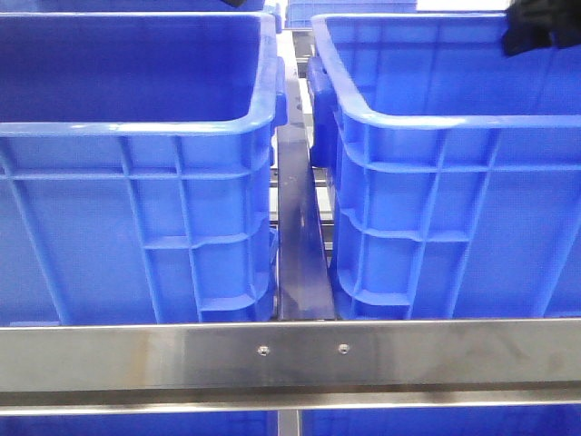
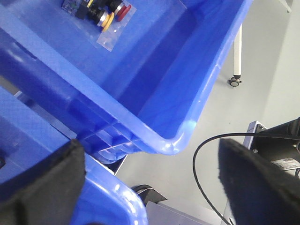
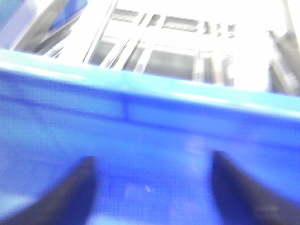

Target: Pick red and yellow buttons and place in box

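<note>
Front view, nearest: a brushed steel crossbar [image 1: 290, 359] ran across the foreground, with a dark metal rail [image 1: 300, 245] leading away between two deep blue plastic crates.
Left crate: the ribbed blue plastic bin on the left [image 1: 136, 136] showed only a bare inner wall from this angle (its floor was hidden).
Right crate: the matching blue plastic bin on the right [image 1: 454, 145] held a dark shape at its far rim, judged to be part of the right arm.
Left gripper: the left gripper [image 2: 150, 187] hung with its black padded fingers [image 2: 42, 183] spread wide and nothing between them, above the gap where two bin corners met.
Buttons: a clear plastic bag holding red and yellow push buttons [image 2: 105, 16] lay on a bin floor, well apart from the left gripper.
Right gripper: the right gripper [image 3: 150, 192] was inside a blue bin, jaws apart and empty, in a blurred picture.
Step in hand: approach; no button was held, and none was seen placed.
Next move calls for: carrying the left gripper over the rim and down onto the bag, jaws kept wide until they straddled it.
</note>
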{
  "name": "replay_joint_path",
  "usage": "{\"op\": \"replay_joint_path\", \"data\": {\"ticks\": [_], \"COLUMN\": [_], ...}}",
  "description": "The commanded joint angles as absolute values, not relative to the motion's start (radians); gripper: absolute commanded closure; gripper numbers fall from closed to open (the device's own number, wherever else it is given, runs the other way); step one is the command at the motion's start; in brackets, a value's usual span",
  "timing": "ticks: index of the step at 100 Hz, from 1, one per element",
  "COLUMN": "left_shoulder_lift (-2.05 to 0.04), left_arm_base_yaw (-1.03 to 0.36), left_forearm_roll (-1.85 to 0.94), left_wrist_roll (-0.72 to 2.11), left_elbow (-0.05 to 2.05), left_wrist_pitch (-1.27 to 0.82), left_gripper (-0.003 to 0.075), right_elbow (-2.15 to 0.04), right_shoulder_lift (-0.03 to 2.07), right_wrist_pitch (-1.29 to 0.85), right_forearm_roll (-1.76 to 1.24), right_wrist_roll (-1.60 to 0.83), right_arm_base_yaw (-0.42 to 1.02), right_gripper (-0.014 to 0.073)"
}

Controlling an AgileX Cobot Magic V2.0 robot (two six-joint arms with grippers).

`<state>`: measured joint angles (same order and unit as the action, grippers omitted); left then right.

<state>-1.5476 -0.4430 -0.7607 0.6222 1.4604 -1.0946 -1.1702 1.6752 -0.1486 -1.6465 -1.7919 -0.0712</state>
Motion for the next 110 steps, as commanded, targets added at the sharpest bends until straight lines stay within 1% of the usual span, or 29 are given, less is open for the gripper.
{"op": "replay_joint_path", "data": {"ticks": [1,2,4,7,8,9,11,12,13,16,18,19,20,28,42,57,85,110], "left_shoulder_lift": [-1.504,-1.504,-1.504,-1.504,-1.504,-1.504,-1.504,-1.504,-1.504,-1.504,-1.504,-1.504,-1.504,-1.504,-1.498,-1.456,-1.256,-1.011], "left_arm_base_yaw": [-0.452,-0.452,-0.452,-0.452,-0.452,-0.452,-0.452,-0.452,-0.452,-0.452,-0.452,-0.452,-0.452,-0.452,-0.452,-0.452,-0.452,-0.452], "left_forearm_roll": [-0.827,-0.827,-0.827,-0.827,-0.827,-0.827,-0.827,-0.827,-0.827,-0.827,-0.827,-0.827,-0.827,-0.809,-0.776,-0.769,-0.671,-0.635], "left_wrist_roll": [0.622,0.622,0.622,0.622,0.622,0.622,0.622,0.622,0.622,0.622,0.622,0.622,0.622,0.624,0.624,0.624,0.624,0.624], "left_elbow": [1.493,1.491,1.491,1.489,1.487,1.487,1.485,1.485,1.483,1.483,1.483,1.483,1.483,1.483,1.475,1.409,1.179,0.925], "left_wrist_pitch": [-1.047,-1.040,-1.028,-1.015,-1.013,-1.007,-0.999,-0.998,-0.996,-0.994,-0.992,-0.992,-0.992,-0.990,-0.995,-0.954,-0.744,-0.485], "left_gripper": [0.0289,0.0329,0.0358,0.0436,0.0452,0.0485,0.0519,0.0553,0.0570,0.0656,0.0689,0.0722,0.0739,0.0740,0.0740,0.0740,0.0740,0.0740], "right_elbow": [-1.137,-1.131,-1.115,-1.089,-1.084,-1.079,-1.063,-1.053,-1.048,-1.026,-1.010,-1.000,-0.995,-0.931,-0.832,-0.732,-0.564,-0.431], "right_shoulder_lift": [1.550,1.538,1.521,1.498,1.492,1.480,1.462,1.457,1.451,1.422,1.404,1.398,1.391,1.318,1.201,1.082,0.849,0.617], "right_wrist_pitch": [-0.137,-0.135,-0.132,-0.128,-0.127,-0.127,-0.124,-0.123,-0.123,-0.122,-0.122,-0.122,-0.122,-0.121,-0.119,-0.118,-0.113,-0.131], "right_forearm_roll": [-1.661,-1.661,-1.661,-1.661,-1.661,-1.661,-1.661,-1.661,-1.661,-1.667,-1.673,-1.676,-1.683,-1.724,-1.755,-1.755,-1.755,-1.755], "right_wrist_roll": [-1.798,-1.798,-1.798,-1.798,-1.798,-1.798,-1.798,-1.798,-1.798,-1.798,-1.797,-1.797,-1.797,-1.797,-1.797,-1.797,-1.797,-1.797], "right_arm_base_yaw": [-0.077,-0.077,-0.077,-0.077,-0.077,-0.077,-0.077,-0.077,-0.077,-0.077,-0.077,-0.077,-0.077,-0.077,-0.077,-0.077,-0.077,-0.077], "right_gripper": [0.0315,0.0328,0.0368,0.0428,0.0440,0.0451,0.0483,0.0503,0.0514,0.0550,0.0575,0.0592,0.0598,0.0667,0.0664,0.0664,0.0664,0.0664]}}
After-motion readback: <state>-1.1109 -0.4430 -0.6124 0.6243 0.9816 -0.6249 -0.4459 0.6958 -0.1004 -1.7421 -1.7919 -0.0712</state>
